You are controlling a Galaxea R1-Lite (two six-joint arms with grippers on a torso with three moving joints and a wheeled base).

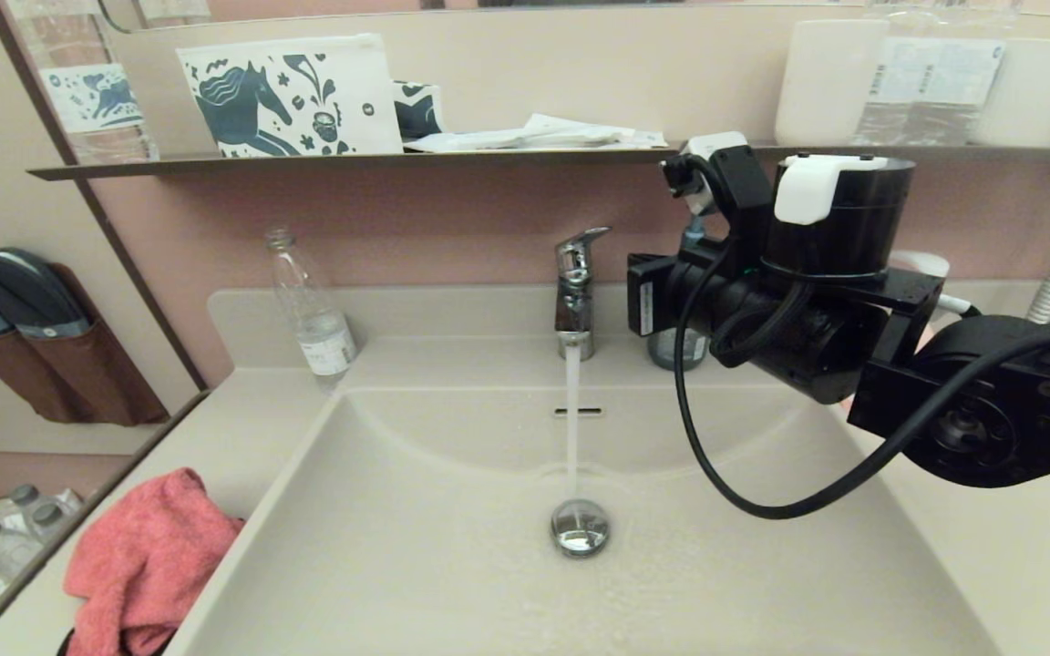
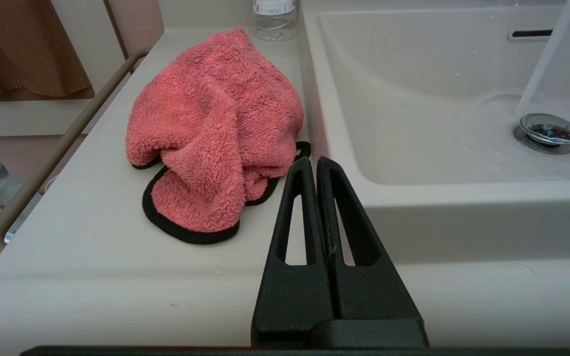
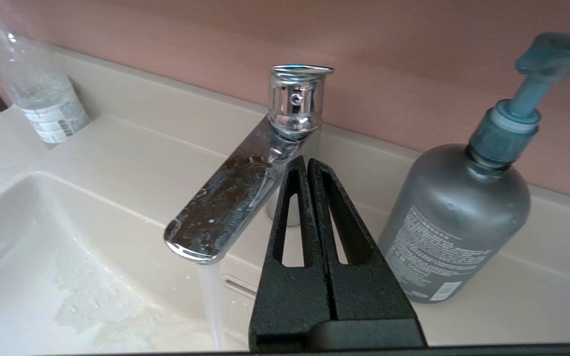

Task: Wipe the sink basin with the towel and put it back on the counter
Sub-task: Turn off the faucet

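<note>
Bottle label [image 3: 55, 117] (barcode, text unreadable)

We see our left tool [image 2: 313, 163] with its two black fingers pressed together, tips just beside the towel [image 2: 211, 128]. The towel lies crumpled on the surface [image 2: 92, 247], touching the rim of the sink basin [image 2: 413, 123]. Beyond the towel stands a clear bottle [image 2: 275, 17]. In the basin, water streams down beside the drain plug [image 2: 548, 131].
</note>
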